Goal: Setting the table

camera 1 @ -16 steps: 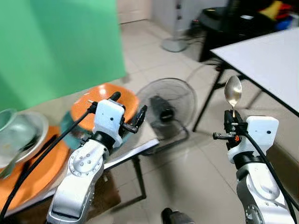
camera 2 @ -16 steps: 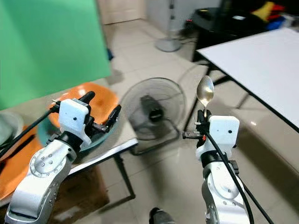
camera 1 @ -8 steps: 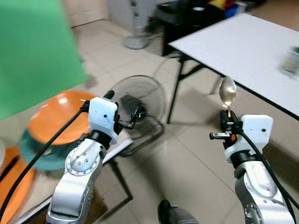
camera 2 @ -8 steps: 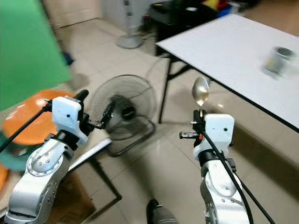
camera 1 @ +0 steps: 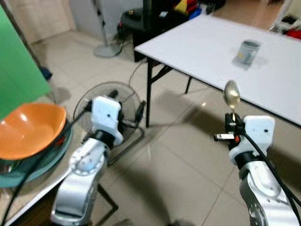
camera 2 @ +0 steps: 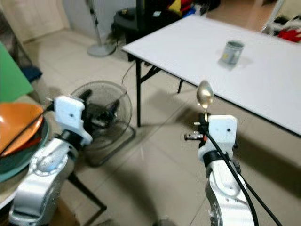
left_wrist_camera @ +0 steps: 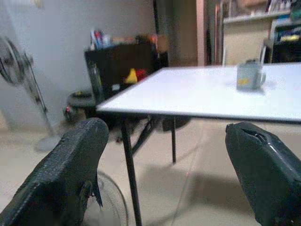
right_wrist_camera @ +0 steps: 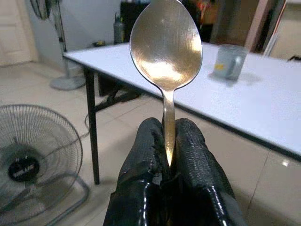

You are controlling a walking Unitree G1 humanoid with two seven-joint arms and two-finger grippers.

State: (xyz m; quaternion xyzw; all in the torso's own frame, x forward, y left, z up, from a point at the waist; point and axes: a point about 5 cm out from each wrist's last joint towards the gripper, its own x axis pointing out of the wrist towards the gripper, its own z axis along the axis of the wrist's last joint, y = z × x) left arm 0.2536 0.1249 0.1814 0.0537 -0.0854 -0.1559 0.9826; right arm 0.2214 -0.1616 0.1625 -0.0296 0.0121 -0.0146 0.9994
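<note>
My right gripper (camera 1: 230, 124) is shut on the handle of a metal spoon (camera 1: 231, 94), which stands upright with its bowl on top (right_wrist_camera: 165, 44). Ahead and to the right is a white table (camera 1: 207, 47) with a grey mug (camera 1: 247, 51) on it. The spoon is short of the table's near edge, above the tiled floor. My left gripper (camera 1: 128, 104) is raised over the floor fan, its fingers (left_wrist_camera: 66, 174) spread wide open with nothing between them. An orange bowl (camera 1: 28, 129) rests on a teal plate (camera 1: 40, 160) at my left.
A round floor fan (camera 1: 87, 101) lies on the tiles between the low left table and the white table. Black table legs (camera 1: 148, 99) stand at the near corner. A pedestal fan (camera 1: 101, 26) and dark clutter (camera 1: 164, 14) stand behind.
The view has swung to the right: more of the white table and the mug have come into sight, and the dishes have slid to the left edge. Both grippers have moved a little.
</note>
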